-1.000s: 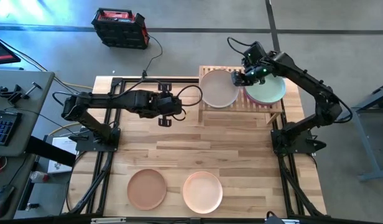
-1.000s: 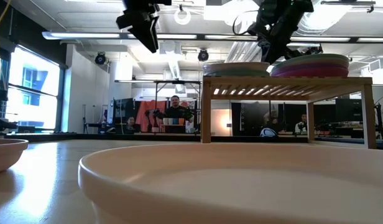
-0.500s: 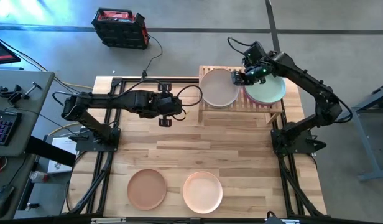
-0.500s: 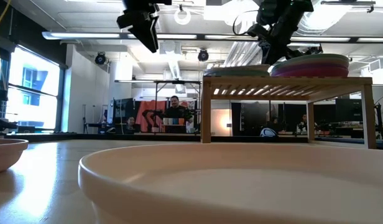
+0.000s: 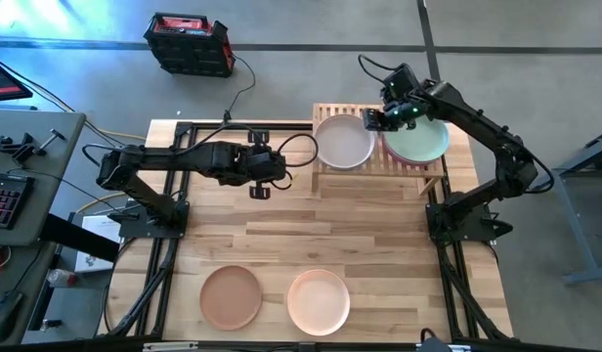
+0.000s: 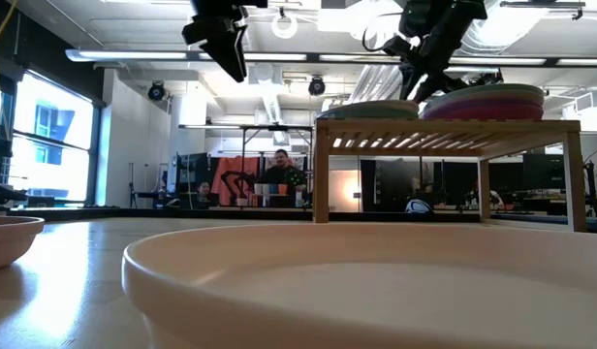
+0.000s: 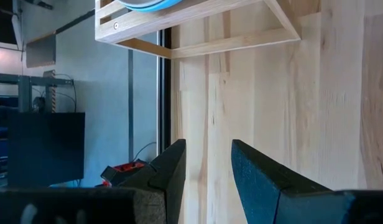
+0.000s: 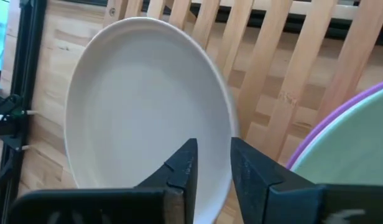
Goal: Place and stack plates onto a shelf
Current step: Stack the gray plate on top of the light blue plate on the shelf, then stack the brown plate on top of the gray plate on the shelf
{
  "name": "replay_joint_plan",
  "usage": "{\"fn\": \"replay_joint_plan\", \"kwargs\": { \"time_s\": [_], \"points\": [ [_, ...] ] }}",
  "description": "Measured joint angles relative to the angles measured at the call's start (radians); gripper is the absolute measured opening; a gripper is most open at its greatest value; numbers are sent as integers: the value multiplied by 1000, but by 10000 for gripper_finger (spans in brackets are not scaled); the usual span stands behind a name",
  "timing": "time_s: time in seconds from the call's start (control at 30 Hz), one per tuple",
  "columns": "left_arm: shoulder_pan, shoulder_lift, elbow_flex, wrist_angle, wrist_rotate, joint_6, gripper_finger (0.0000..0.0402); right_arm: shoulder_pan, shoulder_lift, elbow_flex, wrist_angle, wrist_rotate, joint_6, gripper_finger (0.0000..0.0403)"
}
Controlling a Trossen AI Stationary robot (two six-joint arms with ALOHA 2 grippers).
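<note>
The pale plate is seen flat on the left half of the slatted shelf, just beside the green-topped stack. Its rim sits between the fingers of the right gripper, which are parted only narrowly. The release is judged best finished by widening them fully and lifting straight up, so the plate is not dragged. Compared with a second earlier, these fingers have loosened. The left gripper is held open above the desk.
</note>
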Motion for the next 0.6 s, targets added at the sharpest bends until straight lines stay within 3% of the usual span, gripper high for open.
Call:
{"fn": "replay_joint_plan", "kwargs": {
  "time_s": [0.2,0.37,0.6],
  "points": [
    [0,0,0,-2,0,-18,117,-15,-3,0,8,-15,-2,74],
    [3,0,0,-4,16,-38,117,-14,-4,0,67,-104,-25,74],
    [34,0,0,-94,179,-213,117,7,-32,0,215,-255,-29,74]
  ]
}}
